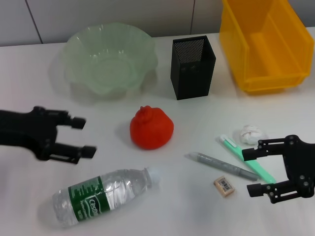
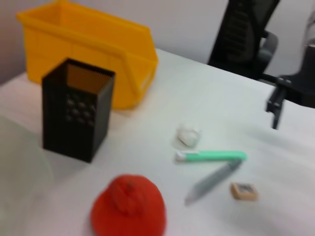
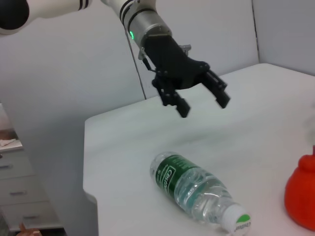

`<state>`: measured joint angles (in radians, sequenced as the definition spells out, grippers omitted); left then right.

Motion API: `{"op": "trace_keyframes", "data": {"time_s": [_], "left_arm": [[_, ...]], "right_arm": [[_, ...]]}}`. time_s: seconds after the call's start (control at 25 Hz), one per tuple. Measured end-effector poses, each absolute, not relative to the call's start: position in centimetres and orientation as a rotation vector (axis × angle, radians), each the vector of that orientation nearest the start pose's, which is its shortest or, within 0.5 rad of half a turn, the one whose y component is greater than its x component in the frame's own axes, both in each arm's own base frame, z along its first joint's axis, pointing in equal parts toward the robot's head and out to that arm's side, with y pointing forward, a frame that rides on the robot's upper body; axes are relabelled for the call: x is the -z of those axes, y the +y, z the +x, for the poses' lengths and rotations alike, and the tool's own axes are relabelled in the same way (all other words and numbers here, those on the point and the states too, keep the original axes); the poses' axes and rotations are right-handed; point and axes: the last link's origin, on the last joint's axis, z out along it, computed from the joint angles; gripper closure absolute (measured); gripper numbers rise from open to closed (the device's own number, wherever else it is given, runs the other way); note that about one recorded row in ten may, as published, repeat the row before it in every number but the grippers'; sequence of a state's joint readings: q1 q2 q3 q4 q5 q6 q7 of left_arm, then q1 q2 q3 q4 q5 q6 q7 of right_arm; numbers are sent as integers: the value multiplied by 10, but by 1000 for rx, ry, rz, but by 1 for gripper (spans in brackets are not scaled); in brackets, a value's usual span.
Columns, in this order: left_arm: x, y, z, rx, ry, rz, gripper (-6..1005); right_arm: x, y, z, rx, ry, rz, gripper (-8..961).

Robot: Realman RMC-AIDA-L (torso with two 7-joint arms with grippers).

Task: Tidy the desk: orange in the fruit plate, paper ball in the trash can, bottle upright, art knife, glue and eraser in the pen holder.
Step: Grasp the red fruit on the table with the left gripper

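1. Red-orange fruit, the orange [image 1: 151, 128], is seen at table centre, at 5 o'clock from the fruit plate [image 1: 109, 34] and apart from it.
2. The left hand [image 1: 78, 135] hovers at 9 o'clock of the orange, fingers spread wide, nothing held. The right hand [image 1: 257, 169] hovers at 3 o'clock, likewise open and empty.
3. The bottle [image 1: 101, 194] lies on its side at 7 o'clock of the orange, cap toward centre.
4. The paper ball [image 1: 250, 133], a green-handled tool [image 1: 246, 158], a grey stick [image 1: 222, 166] and the eraser [image 1: 224, 186] are clustered just beside the right hand. The pen holder [image 1: 193, 67] and trash can [image 1: 265, 44] stand at 1 to 2 o'clock.
5. Handling judged: orange firm, rounded, moderately heavy; a grip across its widest girth, below the knobbly top, is advised. Bottle slick and crushable, best taken at the labelled middle.
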<state>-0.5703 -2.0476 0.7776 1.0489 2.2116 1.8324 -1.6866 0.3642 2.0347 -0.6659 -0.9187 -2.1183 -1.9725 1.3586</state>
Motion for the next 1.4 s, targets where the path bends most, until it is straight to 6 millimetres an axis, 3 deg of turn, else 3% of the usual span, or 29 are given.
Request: {"op": "trace_keyframes", "data": {"time_s": [0.24, 0.4, 0.44, 0.64, 0.8, 0.88, 1.4], "left_arm": [[-26, 348, -219, 315, -543, -2912, 161], [-13, 358, -225, 318, -602, -2850, 162], [-2, 362, -228, 313, -641, -2829, 162], [21, 364, -229, 309, -687, -2823, 162], [27, 365, -228, 307, -700, -2821, 162], [42, 364, -224, 322, -725, -2826, 162], [69, 367, -210, 342, -691, -2790, 163]], "right_arm": [[-56, 256, 288, -601, 489, -2968, 176], [-56, 255, 289, -608, 496, -2962, 176], [-56, 255, 289, -608, 496, -2962, 176], [-56, 256, 288, -611, 512, -2961, 176], [-54, 257, 287, -616, 512, -2960, 177], [-53, 258, 287, -617, 515, -2956, 177], [-48, 256, 288, -632, 533, -2957, 178]]}}
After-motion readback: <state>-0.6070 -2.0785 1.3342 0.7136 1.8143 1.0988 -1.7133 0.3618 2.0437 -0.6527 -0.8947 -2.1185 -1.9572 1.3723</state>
